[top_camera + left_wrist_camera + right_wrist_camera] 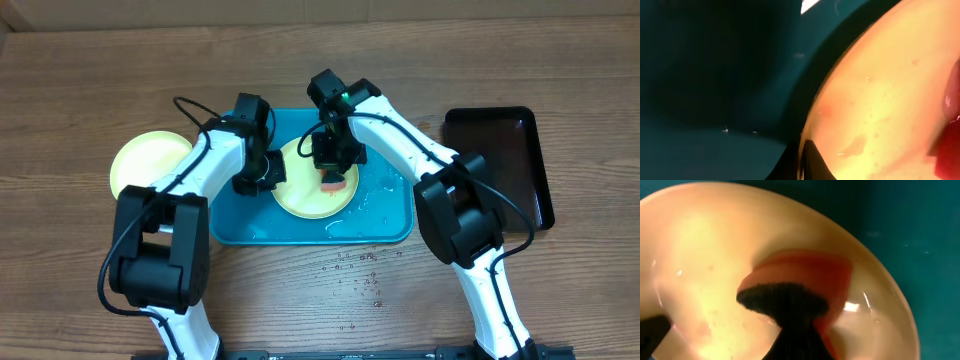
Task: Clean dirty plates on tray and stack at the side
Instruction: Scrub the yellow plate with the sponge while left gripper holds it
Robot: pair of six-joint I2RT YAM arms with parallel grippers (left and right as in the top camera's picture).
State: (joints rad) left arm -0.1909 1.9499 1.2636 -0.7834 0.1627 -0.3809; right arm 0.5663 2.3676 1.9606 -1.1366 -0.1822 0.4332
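Gripping sponge (333, 185) in right gripper (335, 170), clamped fully down on it. Pressing its orange body and dark scrub face onto plate (300, 195), near centre. Confirmed from right wrist: sponge (805, 275) pinched at the tips, in contact with the wet plate (715, 255) floor.

Pinching the plate's left rim with left gripper (262, 180), also closed. From left wrist: dark fingertips (815, 160) on either side of the rim edge, so reading it as a hold-down grip.

Plate location: inside tray (235, 225), around the middle, with water pooled on the tray floor to its right. Red patch at right edge of left wrist view; too blurred to call sponge or smear.

Step, judged: scrubbing this plate, task midway. Second plate (145, 160) on the table just left of the tray, looks clean, probably the stack base. No third plate seen.

Next, judged: finish wiping across the whole floor, lift sponge clear, then carry the plate by its rim onto the second plate. Wet rim, so slip risk; calls for a firm pinch and a low carry.

Further out: black tray (495, 150) to the right, well apart; water drops (360, 270) on the table near the tray's front edge.
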